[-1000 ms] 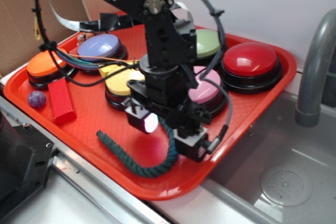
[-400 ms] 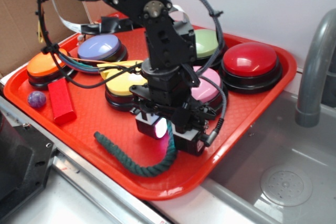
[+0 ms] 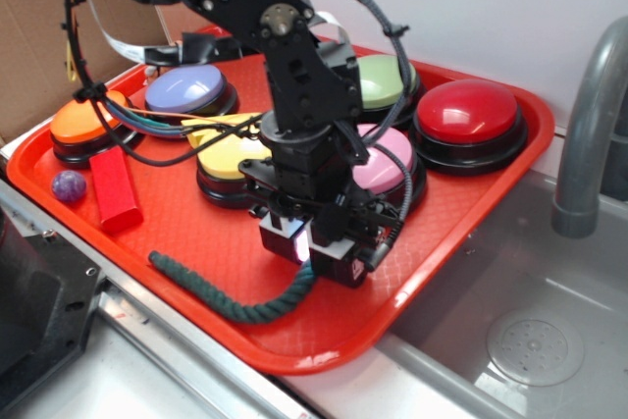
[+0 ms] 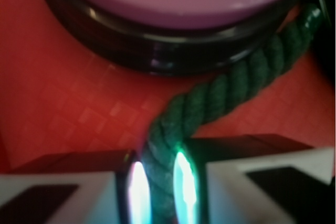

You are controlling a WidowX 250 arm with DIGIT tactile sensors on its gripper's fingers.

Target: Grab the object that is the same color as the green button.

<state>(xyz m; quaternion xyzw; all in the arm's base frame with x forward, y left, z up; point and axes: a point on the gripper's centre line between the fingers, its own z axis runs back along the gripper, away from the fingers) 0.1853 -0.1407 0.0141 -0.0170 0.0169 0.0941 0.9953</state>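
A black robot arm reaches down over a red tray that holds several large domed push buttons. Its gripper sits low at the tray's front, and the wrist view shows both fingers pressed against the sides of a dark green twisted rope, clenched on it. The rest of the rope trails left along the tray floor in a shallow curve, near the front rim. In the wrist view the rope runs up past the black base of the pink button. The green button stands at the back of the tray, partly hidden by the arm, beside a red button. A red block and a small purple ball lie at the left.
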